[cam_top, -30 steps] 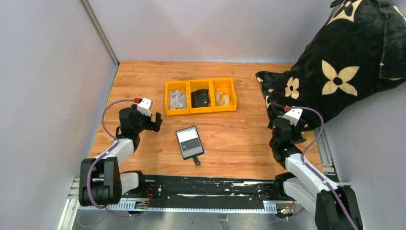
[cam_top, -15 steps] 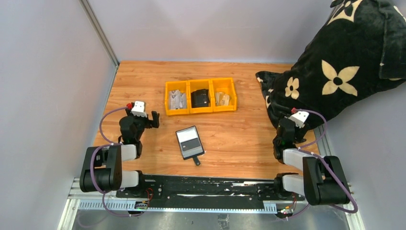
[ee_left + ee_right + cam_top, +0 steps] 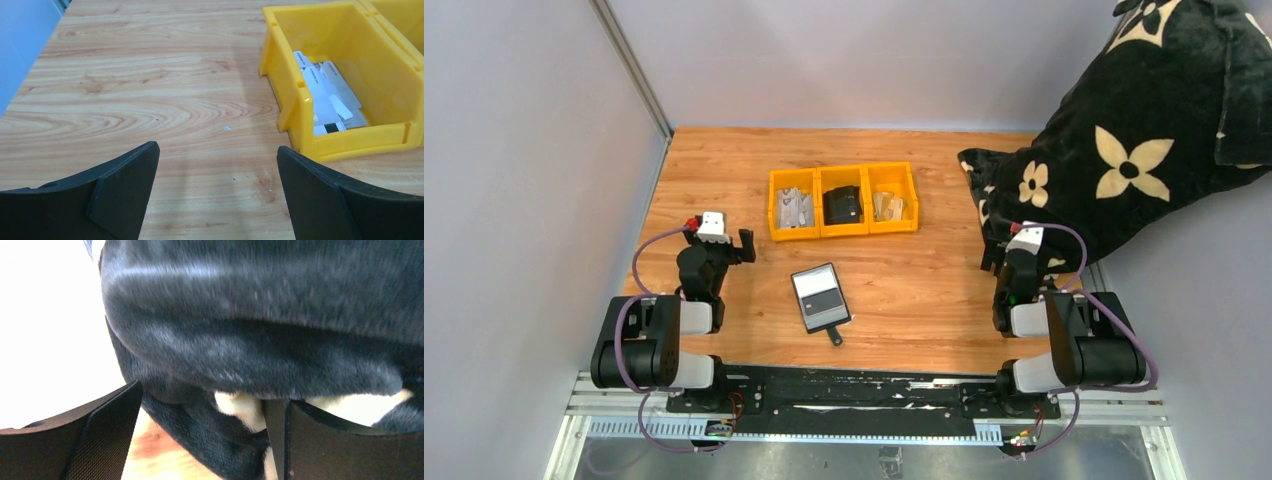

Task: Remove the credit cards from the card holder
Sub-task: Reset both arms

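From above, the card holder [image 3: 821, 295] lies open and flat near the middle of the tabletop [image 3: 924, 290], pale inside up and strap tab [image 3: 834, 336] toward the near edge. It is well apart from the yellow tray [image 3: 842, 233] behind it, where silvery credit cards [image 3: 792, 208] sit in the left compartment, tan ones in the right and a black item [image 3: 843, 205] in the middle. The left wrist view shows the left end effector [image 3: 218, 170] spread wide and empty over the wood, near the tray's left compartment. The blurred right wrist view shows the right end effector [image 3: 200, 435] likewise wide with nothing gripped, close against a black cushion [image 3: 250, 315].
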`<state>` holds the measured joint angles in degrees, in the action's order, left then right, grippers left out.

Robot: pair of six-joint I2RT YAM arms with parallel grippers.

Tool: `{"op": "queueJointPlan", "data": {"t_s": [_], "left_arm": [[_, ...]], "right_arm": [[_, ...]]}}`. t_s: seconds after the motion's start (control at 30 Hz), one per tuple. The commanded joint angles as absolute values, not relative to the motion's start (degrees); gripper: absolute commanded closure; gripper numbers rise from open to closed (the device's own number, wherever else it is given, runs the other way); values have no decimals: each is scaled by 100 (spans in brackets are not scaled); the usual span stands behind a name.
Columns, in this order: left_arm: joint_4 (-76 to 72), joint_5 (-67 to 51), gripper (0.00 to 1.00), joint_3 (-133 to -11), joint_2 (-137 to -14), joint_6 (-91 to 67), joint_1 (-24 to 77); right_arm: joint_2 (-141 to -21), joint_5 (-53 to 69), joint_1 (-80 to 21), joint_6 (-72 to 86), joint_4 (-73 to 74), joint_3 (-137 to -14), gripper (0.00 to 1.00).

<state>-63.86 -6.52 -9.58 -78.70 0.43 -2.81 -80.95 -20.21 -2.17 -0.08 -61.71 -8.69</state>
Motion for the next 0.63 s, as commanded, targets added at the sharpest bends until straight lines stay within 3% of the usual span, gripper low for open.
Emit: {"op": "queueJointPlan", "data": {"t_s": [0.0,0.07,0.2,0.6], "left_arm": [[-6474,-433,0,-967,-7865,50,-248],[-6451,-431,0,-976,-7859,60,-246],[-6514,-453,0,-954,-7873,48,-244],[-6249,-367,0,-1084,-7865,187,-112]], "right_arm": [[-8051,-1827,-274,-244,-6043,-1203,8],[-8233,-1873,-294,-331,-6639,-1045,7],[-7953,-1871,-299,-232,-5884,-1211,6],[-7998,-1837,-299,-275,-5987,-1194,5]]}}
